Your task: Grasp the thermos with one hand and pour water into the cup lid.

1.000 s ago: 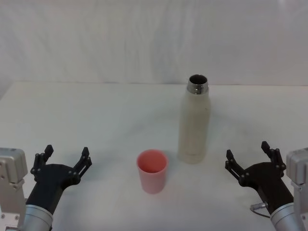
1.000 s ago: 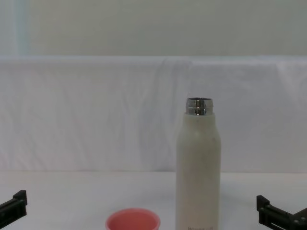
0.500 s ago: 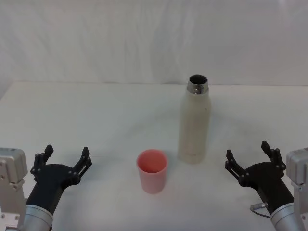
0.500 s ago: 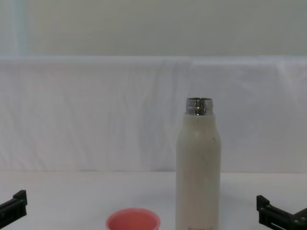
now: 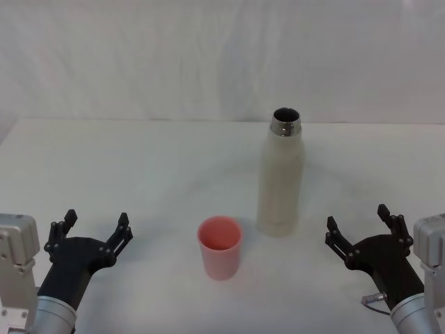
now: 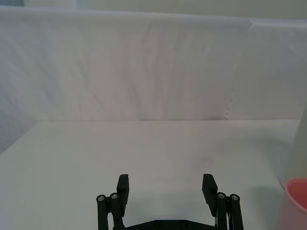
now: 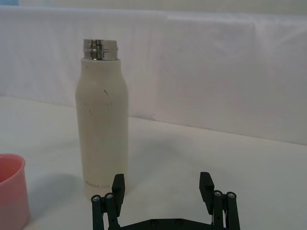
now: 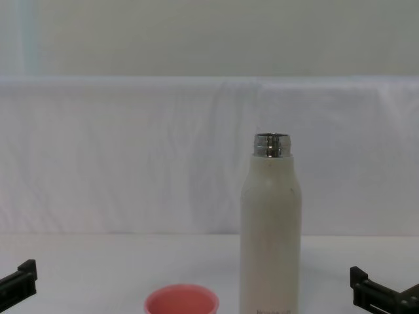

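Observation:
The cream-white thermos [image 5: 281, 178] stands upright and uncapped on the white table, its steel neck open at the top; it also shows as the thermos [image 7: 103, 120] and the thermos [image 8: 270, 229]. The pink cup lid [image 5: 220, 247] stands upright to its front left, seen too as the cup lid [image 8: 181, 301], the cup lid [image 7: 10, 189] and the cup lid [image 6: 296, 199]. My right gripper [image 5: 358, 225] rests open near the front right, apart from the thermos. My left gripper [image 5: 96, 225] rests open at the front left, with nothing between its fingers.
A white cloth backdrop [image 5: 222, 56] rises behind the table [image 5: 139, 160]. The table's far edge runs well behind the thermos.

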